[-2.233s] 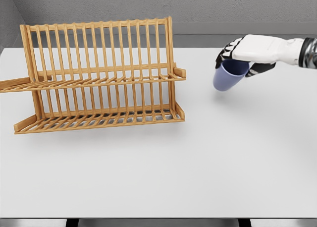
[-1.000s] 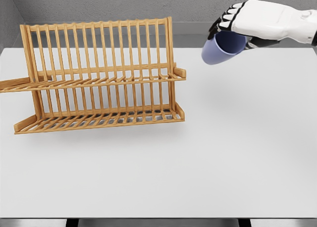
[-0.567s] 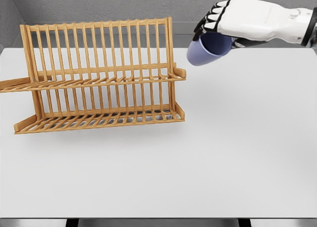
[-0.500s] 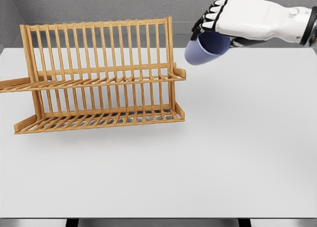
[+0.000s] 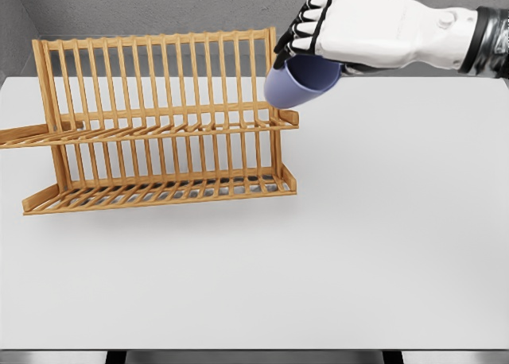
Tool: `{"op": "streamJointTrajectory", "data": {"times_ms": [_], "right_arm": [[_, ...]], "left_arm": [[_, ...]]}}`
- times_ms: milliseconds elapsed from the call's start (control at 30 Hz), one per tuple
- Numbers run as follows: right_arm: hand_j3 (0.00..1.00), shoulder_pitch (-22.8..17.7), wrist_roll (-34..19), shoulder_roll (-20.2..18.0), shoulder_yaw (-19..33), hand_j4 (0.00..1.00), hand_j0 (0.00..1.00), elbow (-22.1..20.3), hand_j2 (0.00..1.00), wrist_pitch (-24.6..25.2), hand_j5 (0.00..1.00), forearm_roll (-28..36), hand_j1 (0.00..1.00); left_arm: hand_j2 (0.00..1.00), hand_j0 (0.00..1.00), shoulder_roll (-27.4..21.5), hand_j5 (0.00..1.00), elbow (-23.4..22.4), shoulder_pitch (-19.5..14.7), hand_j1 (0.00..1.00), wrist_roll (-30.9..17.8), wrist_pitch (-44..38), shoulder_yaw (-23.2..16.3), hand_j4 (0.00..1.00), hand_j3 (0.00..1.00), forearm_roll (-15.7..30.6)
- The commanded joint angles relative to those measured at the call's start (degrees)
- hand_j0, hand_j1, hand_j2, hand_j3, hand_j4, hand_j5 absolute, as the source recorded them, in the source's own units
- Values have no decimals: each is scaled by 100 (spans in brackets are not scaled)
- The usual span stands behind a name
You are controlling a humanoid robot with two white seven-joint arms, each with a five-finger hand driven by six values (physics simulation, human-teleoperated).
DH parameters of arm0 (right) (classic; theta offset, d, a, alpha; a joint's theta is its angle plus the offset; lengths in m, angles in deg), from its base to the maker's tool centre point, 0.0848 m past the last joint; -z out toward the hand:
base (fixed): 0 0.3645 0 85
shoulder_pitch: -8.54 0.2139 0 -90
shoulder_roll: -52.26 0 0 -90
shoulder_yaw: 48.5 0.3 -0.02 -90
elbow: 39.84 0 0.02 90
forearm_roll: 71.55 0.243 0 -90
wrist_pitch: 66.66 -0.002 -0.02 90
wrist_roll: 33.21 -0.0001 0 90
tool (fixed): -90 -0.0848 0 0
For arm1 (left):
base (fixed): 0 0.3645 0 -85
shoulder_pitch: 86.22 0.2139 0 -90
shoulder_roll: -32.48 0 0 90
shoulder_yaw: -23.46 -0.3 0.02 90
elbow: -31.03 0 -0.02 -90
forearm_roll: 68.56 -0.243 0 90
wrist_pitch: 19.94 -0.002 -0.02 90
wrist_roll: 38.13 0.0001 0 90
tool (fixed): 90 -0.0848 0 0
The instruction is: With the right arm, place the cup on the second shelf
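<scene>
The right hand [image 5: 338, 34] grips the blue cup [image 5: 298, 82] from above, fingers wrapped over its rim, cup tilted and hanging in the air at the right end of the wooden rack [image 5: 159, 121], just above its upper shelf, presumably so it clears the rail on the way in.

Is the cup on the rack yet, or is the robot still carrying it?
Done: the right robot hand has picked up the blue cup. Now: it holds the cup tilted in the air at the right end of the wooden rack. Left: setting it on the upper shelf and letting go.
</scene>
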Motion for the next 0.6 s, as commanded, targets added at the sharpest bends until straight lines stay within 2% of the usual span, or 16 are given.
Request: {"op": "streamJointTrajectory", "data": {"times_ms": [0,300,567], "right_arm": [[68,0,4,44,-37,68,68,-112,68,18,68,24,68],[68,44,4,229,-459,68,68,-208,68,18,68,-29,68],[68,44,4,246,-635,68,68,-138,68,653,68,-301,68]], "left_arm": [[100,100,0,100,-1,0,100,-1,0,0,100,100,-1],[100,100,0,100,-1,0,100,-1,0,0,100,100,-1],[100,100,0,100,-1,0,100,-1,0,0,100,100,-1]]}}
